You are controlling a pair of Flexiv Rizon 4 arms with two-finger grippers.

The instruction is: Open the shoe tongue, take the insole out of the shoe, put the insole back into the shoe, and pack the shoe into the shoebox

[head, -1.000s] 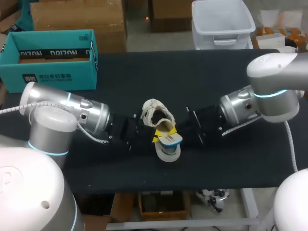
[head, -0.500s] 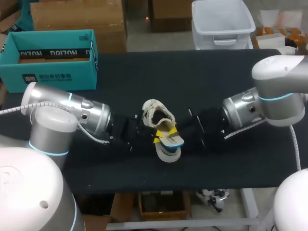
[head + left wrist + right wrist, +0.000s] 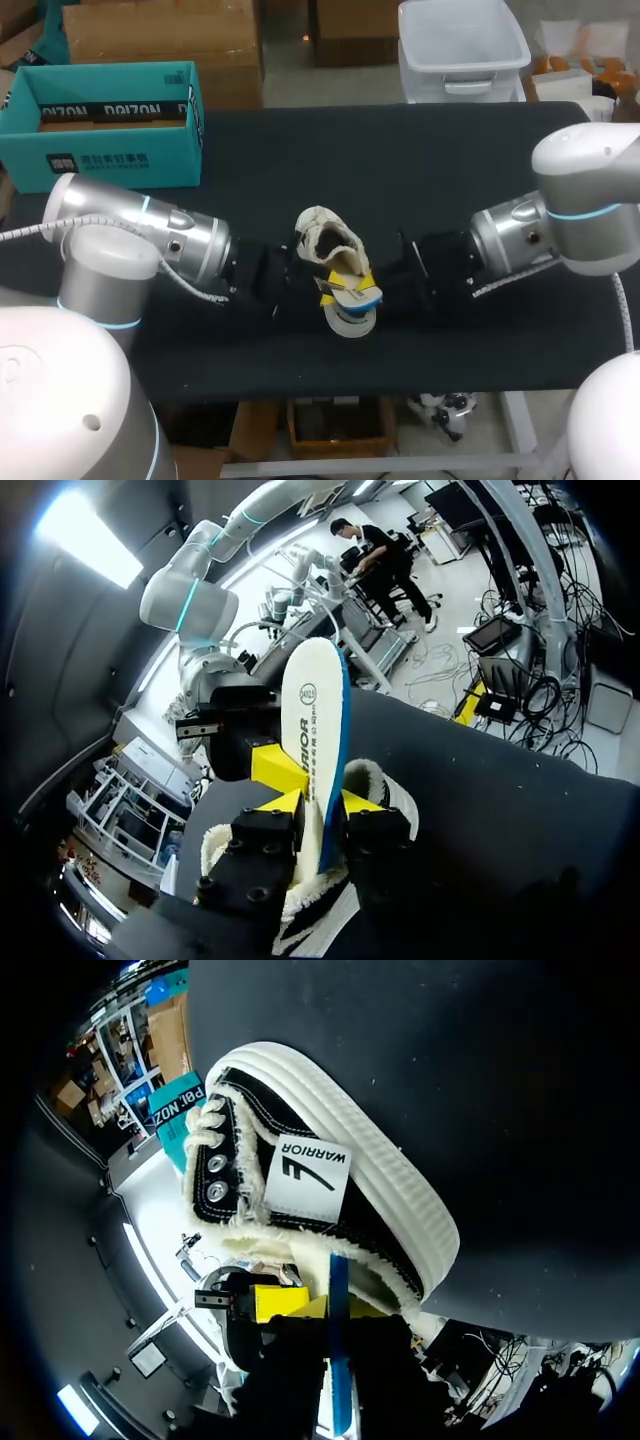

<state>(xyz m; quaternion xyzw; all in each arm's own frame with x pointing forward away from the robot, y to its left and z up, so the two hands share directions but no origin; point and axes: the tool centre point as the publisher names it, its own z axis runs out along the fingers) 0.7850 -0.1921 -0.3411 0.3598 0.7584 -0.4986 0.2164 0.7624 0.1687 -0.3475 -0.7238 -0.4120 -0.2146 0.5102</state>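
A black, fleece-lined sneaker (image 3: 325, 238) with a white rubber sole lies at the middle of the black table (image 3: 450, 160). Its white insole (image 3: 312, 740) (blue along one edge) stands up out of the opening. The left gripper (image 3: 322, 802) is opening around the insole. The right gripper (image 3: 375, 282) sits at the insole's right; it grips the insole. The teal shoebox (image 3: 110, 155) stands open at the far left.

Shoe (image 3: 322, 222): black w/ fleece lining, white sole, approx. table centre. Insole (image 3: 352, 296): white, blue edge, part-way out of shoe opening. Shoebox (image 3: 100, 150): teal, open, far-left corner.
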